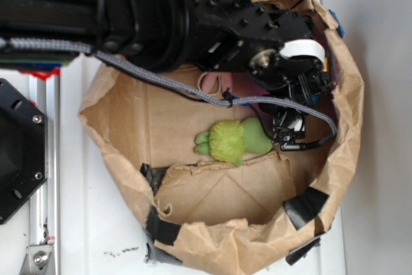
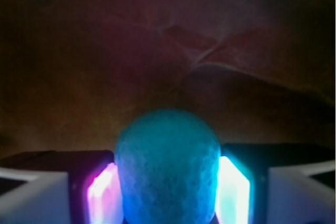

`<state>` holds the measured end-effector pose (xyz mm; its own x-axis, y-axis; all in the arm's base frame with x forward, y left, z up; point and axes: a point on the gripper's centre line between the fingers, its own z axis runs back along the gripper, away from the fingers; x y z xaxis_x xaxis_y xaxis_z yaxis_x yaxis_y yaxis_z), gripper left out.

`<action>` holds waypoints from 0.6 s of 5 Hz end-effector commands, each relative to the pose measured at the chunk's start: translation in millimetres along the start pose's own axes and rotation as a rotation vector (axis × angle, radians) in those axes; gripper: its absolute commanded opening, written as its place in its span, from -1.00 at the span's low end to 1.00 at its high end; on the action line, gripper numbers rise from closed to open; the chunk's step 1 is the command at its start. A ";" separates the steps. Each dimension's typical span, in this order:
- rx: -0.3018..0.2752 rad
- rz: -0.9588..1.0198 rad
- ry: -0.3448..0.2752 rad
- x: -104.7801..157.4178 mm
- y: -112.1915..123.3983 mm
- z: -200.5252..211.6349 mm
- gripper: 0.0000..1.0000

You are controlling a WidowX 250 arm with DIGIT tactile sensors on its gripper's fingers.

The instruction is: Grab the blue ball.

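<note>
From the exterior view the arm hides the blue ball [image 2: 167, 166], but the wrist view shows the gripper [image 2: 167, 192] clamped on its sides (glowing pads touching it) inside the crumpled paper bag [image 1: 193, 127], beside a green plush toy [image 1: 233, 140].

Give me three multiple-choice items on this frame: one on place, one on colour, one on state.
1. Where is the blue ball?
A. Between the gripper's fingers
B. On top of the green plush toy
C. Outside the paper bag

2. What colour is the tape on the bag's rim nearest the camera?
A. Red
B. Black
C. Yellow

3. How do the gripper's jaws stand?
A. Wide open, nothing between them
B. Hidden from both views
C. Closed against the ball

Key: A, the wrist view shows the blue ball between the lit fingers. B, the tape on the paper bag is black. C, the gripper presses both sides of the ball.
</note>
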<state>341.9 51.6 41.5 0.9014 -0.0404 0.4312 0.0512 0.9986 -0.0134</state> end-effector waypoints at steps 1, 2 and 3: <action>0.025 -0.001 -0.050 10.2 6.2 13.4 -1.00; 0.029 0.012 -0.037 11.0 5.1 17.4 -1.00; 0.030 0.038 0.003 11.9 -13.6 40.5 -1.00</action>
<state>324.3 46.6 58.2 0.9357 0.0243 0.3520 -0.0181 0.9996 -0.0211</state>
